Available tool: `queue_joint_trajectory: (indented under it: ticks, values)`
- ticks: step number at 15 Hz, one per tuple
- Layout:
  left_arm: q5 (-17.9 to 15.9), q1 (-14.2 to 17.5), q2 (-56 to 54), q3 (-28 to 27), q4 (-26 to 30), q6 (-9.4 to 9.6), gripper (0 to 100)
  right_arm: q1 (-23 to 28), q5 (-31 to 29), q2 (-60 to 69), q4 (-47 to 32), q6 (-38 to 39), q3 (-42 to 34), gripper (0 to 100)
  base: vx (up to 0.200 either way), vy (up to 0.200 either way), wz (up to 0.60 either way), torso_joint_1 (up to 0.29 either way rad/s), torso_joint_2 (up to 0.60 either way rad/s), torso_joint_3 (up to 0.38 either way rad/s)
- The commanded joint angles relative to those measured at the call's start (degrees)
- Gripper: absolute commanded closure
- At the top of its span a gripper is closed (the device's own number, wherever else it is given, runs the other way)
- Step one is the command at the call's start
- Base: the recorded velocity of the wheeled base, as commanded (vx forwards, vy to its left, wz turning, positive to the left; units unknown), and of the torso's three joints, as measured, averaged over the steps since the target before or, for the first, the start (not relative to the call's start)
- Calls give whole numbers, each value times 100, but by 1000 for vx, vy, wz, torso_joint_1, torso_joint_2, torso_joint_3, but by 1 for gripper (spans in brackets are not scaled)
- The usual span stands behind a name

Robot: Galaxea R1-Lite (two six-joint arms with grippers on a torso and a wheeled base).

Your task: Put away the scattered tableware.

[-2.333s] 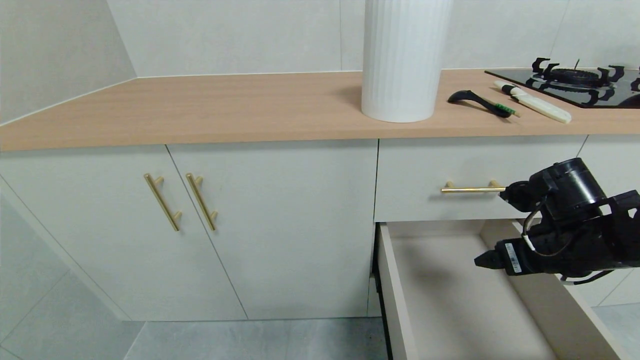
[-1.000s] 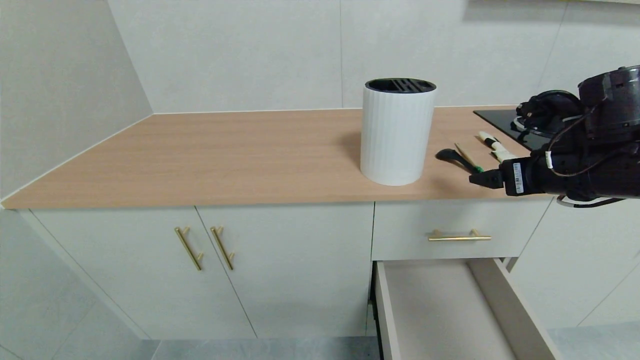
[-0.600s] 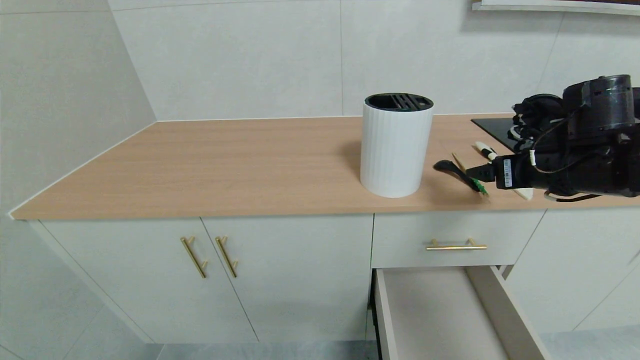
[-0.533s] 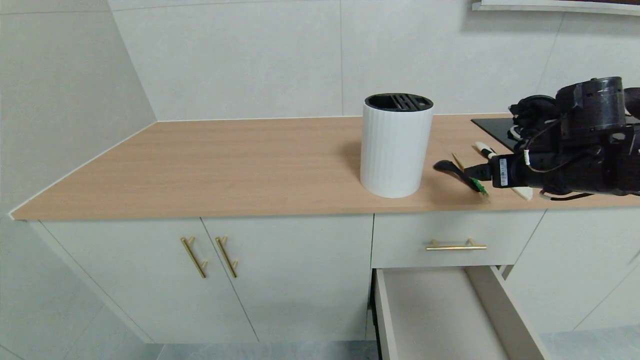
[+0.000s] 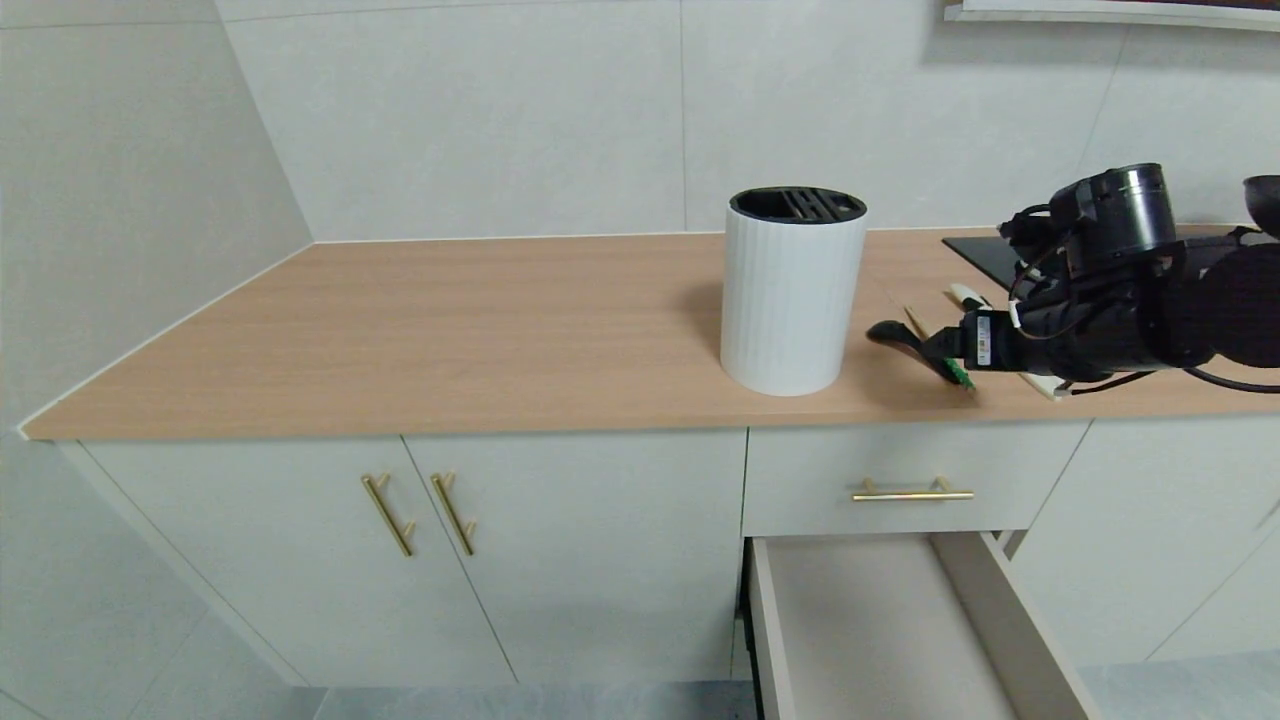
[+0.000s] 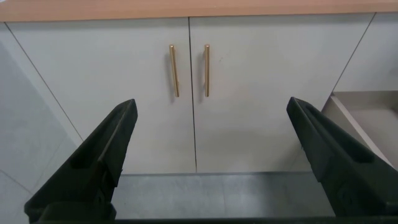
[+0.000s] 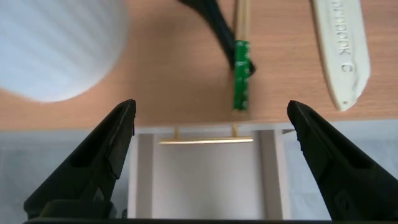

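On the wooden counter (image 5: 500, 330) lie a black spoon (image 5: 893, 333), chopsticks with green ends (image 5: 958, 372) and a white knife (image 5: 966, 295), right of a white ribbed utensil holder (image 5: 793, 290). My right gripper (image 5: 948, 346) hovers just above the chopsticks at the counter's front edge. In the right wrist view the right gripper (image 7: 210, 109) is open, its fingers wide apart, over the green chopstick ends (image 7: 241, 74), with the spoon handle (image 7: 214, 25), knife (image 7: 339, 50) and holder (image 7: 56, 43) around. My left gripper (image 6: 210, 106) is open, low, facing the cabinet doors (image 6: 249, 93).
Below the counter a drawer (image 5: 880, 620) stands pulled out, under a shut drawer with a gold handle (image 5: 910, 492). Two cabinet doors with gold handles (image 5: 420, 515) are to its left. A black stove top (image 5: 985, 250) lies at the counter's far right.
The head camera has risen higher above the counter. My right arm came up from beside the drawer to the utensils, and its wrist has turned in the last half second.
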State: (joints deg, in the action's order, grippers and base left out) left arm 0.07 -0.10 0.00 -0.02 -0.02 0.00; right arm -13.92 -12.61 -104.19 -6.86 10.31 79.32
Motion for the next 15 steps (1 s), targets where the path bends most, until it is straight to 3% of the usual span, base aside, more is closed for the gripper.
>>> queue_joint_trajectory:
  ticks: [1,15]
  values:
    - [1,1,0,2,-6,0,0,65,-40,-339,10,-3,92,0,0,0,0,0,0,0]
    - [1,1,0,2,-6,0,0,302,-234,-901,27,-12,329,0,0,0,0,0,0,0]
